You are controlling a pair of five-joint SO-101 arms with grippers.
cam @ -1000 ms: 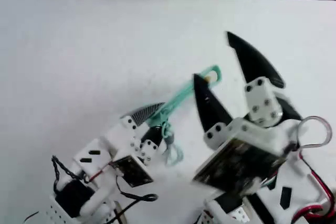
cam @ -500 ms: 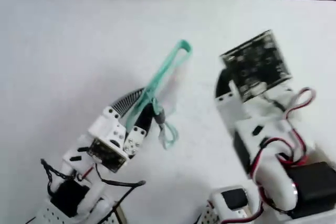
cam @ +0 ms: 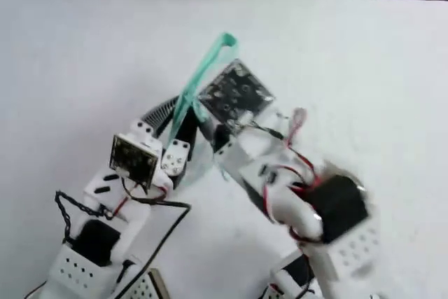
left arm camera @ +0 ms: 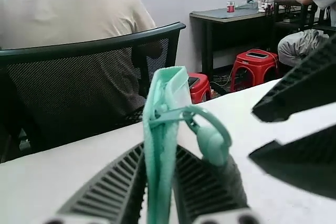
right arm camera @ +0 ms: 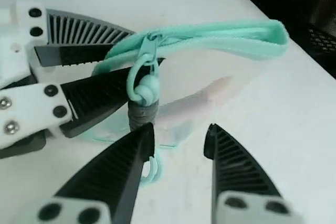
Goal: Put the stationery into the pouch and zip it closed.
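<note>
The step in hand looks to be the zipping. The pouch (right arm camera: pixel 226 32) stands on edge on the white table (cam: pixel 84 54), its mint zip band uppermost. The left gripper (cam: pixel 178 118) is clenched on one end of that band and holds the pouch upright. Through the clear side wall a pale pinkish piece of stationery (right arm camera: pixel 202 98) lies lengthwise inside the pouch, so the filling appears to be done, at least for that item.

The zipper pull (right arm camera: pixel 142 85), a mint loop with a round bead, hangs from the slider at the end of the pouch that the left gripper grasps. The right gripper (right arm camera: pixel 178 132) sits just beside the pouch's clear wall, below the pull, with its jaws spread and nothing between them.

By this reading, the next move calls for the right gripper to close on the pull or the bead and draw it along the band toward the pouch's free end. The left gripper would need to keep its grasp so the pouch does not slide or fold. The pull dangles loosely, so the pinch would need to be well aimed.

Several things are hard to make out:
- Whether the zip teeth beyond the slider are parted or already meshed cannot be told.
- A dark stub (right arm camera: pixel 140 115) sits directly under the bead; it may be part of the pull or an item in the pouch.
- In the high view the right arm covers most of the pouch's body.
- Any other stationery inside the pouch cannot be made out.
</note>
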